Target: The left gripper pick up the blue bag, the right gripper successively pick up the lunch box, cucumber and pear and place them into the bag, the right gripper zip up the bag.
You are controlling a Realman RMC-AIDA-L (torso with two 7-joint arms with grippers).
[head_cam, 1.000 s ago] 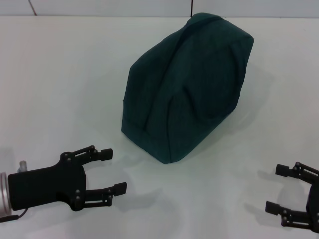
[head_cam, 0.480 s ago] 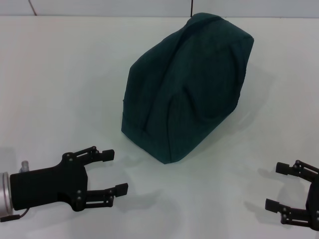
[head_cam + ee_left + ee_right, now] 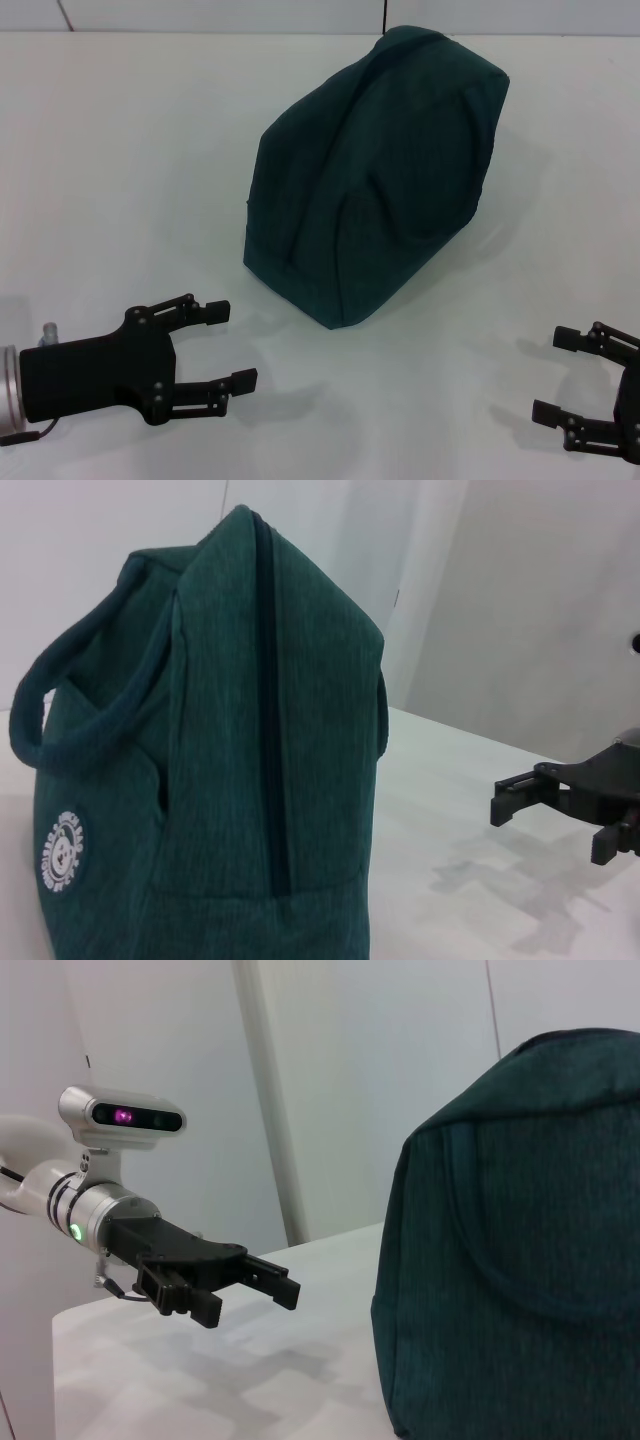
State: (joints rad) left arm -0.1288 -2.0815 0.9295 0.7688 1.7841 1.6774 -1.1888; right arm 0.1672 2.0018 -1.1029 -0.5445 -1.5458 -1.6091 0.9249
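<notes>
Two grippers low over the white surface (image 3: 120, 180), one at each near corner. Left gripper (image 3: 232, 346): fingers spread, holding nothing, pointing toward the middle, near the bag's front corner but apart from it. Blue bag (image 3: 375, 170): upright mid-surface, between and beyond both grippers, zip closed along its ridge, handles lying against its sides. Right gripper (image 3: 553, 375): fingers spread, empty, well apart from the bag.
</notes>
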